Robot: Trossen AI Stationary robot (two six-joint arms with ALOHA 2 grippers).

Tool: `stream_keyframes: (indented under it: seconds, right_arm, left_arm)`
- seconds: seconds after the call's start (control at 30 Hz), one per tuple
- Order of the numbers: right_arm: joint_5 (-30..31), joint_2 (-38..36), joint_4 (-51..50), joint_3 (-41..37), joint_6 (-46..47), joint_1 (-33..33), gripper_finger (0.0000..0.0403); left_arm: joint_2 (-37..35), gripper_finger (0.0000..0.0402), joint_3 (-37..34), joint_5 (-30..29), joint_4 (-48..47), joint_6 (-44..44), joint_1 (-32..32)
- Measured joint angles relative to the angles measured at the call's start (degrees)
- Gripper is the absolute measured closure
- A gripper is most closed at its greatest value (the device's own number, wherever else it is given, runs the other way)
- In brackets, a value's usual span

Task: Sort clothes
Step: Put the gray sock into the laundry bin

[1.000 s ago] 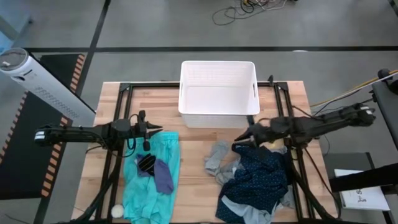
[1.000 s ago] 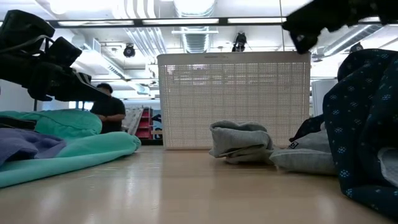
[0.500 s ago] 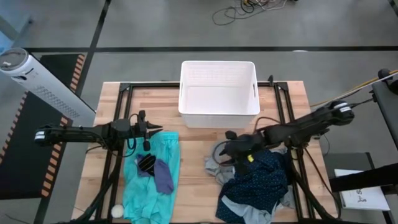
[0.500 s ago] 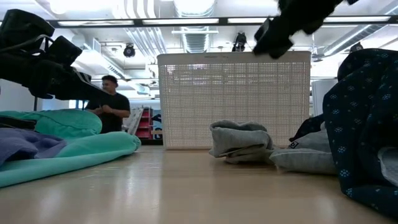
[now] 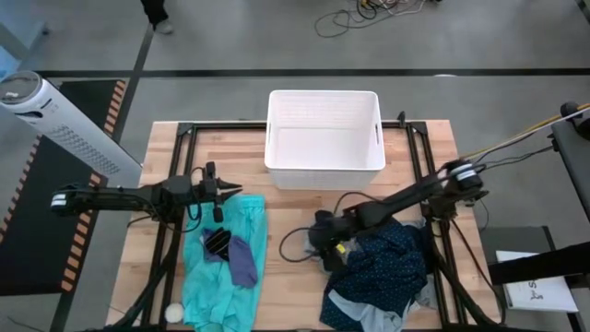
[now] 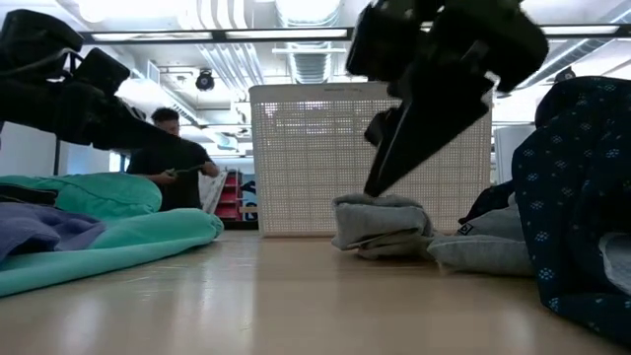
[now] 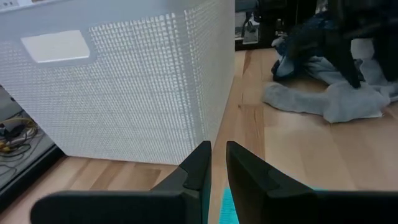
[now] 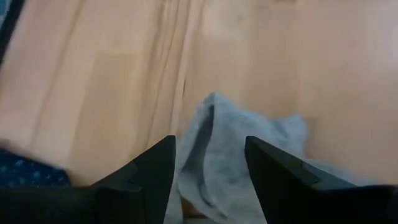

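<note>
A grey garment (image 6: 380, 225) lies crumpled on the table mid-front; it also shows in the right wrist view (image 8: 230, 149). My right gripper (image 5: 321, 242) is open and points down just above it, one finger on either side of a fold. I cannot tell if it touches. A navy patterned garment (image 5: 383, 267) is heaped to the right. A turquoise garment (image 5: 226, 277) lies front left, with a dark white-printed piece (image 5: 217, 242) and a purple piece (image 5: 243, 262) on it. My left gripper (image 5: 232, 191) is shut and hovers over the turquoise garment's far end.
A white slatted basket (image 5: 323, 93) stands at the table's far middle. A pale garment (image 5: 355, 309) sticks out from under the navy heap at the near edge. A small white ball (image 5: 173, 312) lies front left. A person stands in the room behind (image 6: 168, 163).
My right gripper has gone from beside the basket's near right corner toward the table's left and near edge. It has come down over the grey garment, and the arm has stretched out. The clothes have not moved.
</note>
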Motion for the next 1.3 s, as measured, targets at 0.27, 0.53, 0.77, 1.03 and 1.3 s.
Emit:
stream_keyframes:
  seconds: [0.27, 0.53, 0.77, 1.03, 1.3]
  right_arm:
    - [4.04, 8.57, -9.75, 8.0, 0.14, -1.53, 0.0302]
    - [6.6, 4.81, -21.22, 16.27, -5.77, -0.88, 0.0393]
    - [14.54, -3.35, -29.23, 24.37, -8.85, 0.79, 0.0401]
    - [28.95, -14.66, -27.94, 29.84, -17.52, 0.36, 0.0402]
    - [43.42, -22.47, -24.7, 31.74, -26.69, -7.81, 0.0403]
  left_arm:
    - [2.1, 0.0364, -0.01, 0.12, 0.28, -0.17, 0.01]
    - [3.38, 0.0364, 0.01, 0.13, 1.89, -0.2, 0.01]
    - [3.82, 0.0364, 0.0, 0.13, 2.55, 0.09, -0.01]
    - [3.93, 0.0364, -0.01, 0.15, 2.56, -1.52, 0.01]
    - [5.1, 0.0364, 0.0, 0.15, 3.46, -1.3, 0.0]
